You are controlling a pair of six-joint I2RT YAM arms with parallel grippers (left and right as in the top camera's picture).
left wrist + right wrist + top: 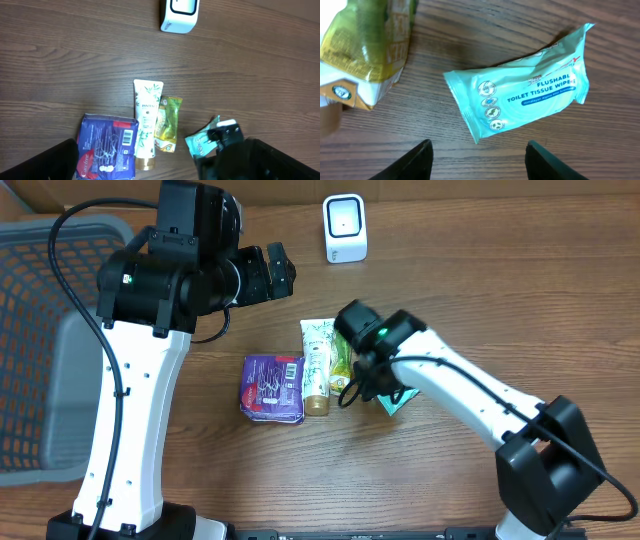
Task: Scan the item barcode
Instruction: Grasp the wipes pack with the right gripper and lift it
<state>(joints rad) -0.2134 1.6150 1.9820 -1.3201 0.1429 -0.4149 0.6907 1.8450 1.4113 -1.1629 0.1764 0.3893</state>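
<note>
wipes pack lies loose beneath parted right gripper

the teal plastic-film pack of flushable wipes [520, 92] lies flat and at a slant on the brown wooden table [520, 290], printed face up. it is just right of a row of other goods and well to the near side of the white box-shaped barcode scanner [345, 228], which stands at the far edge. the right gripper [479, 150] hangs close over the pack with its fingers parted. nothing is between them and neither appears to touch the film. the left gripper [272, 272] is raised over the far left of the table, spread wide and empty.

the pack looks light and soft, a squashy pouch likely to give under pressure, and its glossy film may slide between hard pads. the best hold appears to be across the short side at the thick middle, not on the thin crimped ends, which would probably fold. no barcode shows on the upturned face, so it probably sits underneath, and the grip should leave that side free to face the scanner.

to the pack's left lie a yellow-green foil sachet [365, 45], a white squeeze tube with a gold cap [317, 365] and a purple wrapped packet [272, 388]. a grey mesh basket [40, 330] stands at the far left.
</note>
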